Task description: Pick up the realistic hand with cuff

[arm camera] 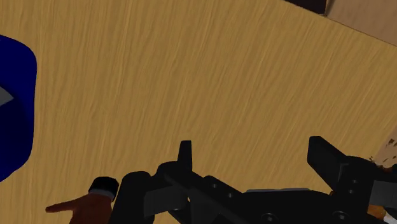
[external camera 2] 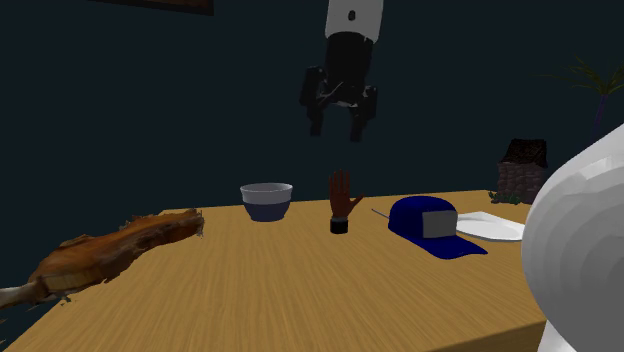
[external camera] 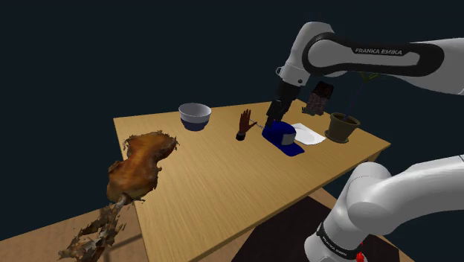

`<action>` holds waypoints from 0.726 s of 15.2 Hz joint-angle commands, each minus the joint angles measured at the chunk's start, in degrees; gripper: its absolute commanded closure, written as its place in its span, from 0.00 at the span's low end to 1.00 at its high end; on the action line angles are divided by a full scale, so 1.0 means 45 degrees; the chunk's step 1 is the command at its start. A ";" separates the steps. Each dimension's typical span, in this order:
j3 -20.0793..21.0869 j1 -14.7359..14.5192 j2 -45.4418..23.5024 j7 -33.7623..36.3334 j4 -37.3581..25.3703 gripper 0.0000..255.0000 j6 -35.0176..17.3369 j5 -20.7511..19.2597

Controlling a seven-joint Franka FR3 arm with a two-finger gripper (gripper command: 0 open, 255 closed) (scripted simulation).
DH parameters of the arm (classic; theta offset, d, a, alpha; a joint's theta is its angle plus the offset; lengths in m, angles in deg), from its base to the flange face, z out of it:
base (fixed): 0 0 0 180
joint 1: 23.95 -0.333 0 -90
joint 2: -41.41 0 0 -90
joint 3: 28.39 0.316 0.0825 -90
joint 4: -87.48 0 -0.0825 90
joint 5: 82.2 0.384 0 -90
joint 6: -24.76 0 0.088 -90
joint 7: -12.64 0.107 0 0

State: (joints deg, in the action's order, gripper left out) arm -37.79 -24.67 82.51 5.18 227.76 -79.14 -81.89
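Gripper (external camera 2: 337, 130) hangs above a wooden table (external camera: 223, 201), its two black fingers (external camera 2: 315, 126) spread wide apart and clasping nothing. Almost straight below it, well clear of the fingertips, stands the hand (external camera 2: 342, 203). It is a brown model, upright, its own fingers pointing up and a black cuff at its base resting on the tabletop. In the wrist view the hand (arm camera: 86, 207) shows beside the gripper (arm camera: 254, 156), outside the gap between the fingers.

Next out from the gripper lies a blue cap (external camera 2: 430, 225) with a grey front panel, near the hand but apart from it. A white sheet (external camera 2: 492, 227) lies just beyond the cap, on the side away from the hand. On the hand's other side, about as far from the gripper as the cap, sits a pale bowl (external camera 2: 266, 200), upright.

Farther off, past the sheet, a dark box (external camera 2: 522, 170) and a potted plant (external camera: 343, 126) stand near the table's corner. Farthest from the gripper, a ragged orange-brown mass (external camera: 141, 167) lies over the opposite table edge, its tattered tail hanging below the tabletop. Dark blue backdrop surrounds the scene.
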 commanded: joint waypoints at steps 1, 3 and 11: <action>-0.0612 0.0038 -0.0359 -0.1153 0.0080 0.00 -0.0581 -0.0422; -0.1178 0.0017 -0.0841 -0.2188 0.0096 0.00 -0.1228 -0.0744; -0.3504 -0.0477 -0.3606 -0.6452 -0.0765 0.00 -0.3805 -0.1178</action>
State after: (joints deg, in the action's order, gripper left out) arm -52.12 -26.46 68.08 -20.96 225.23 -94.89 -87.23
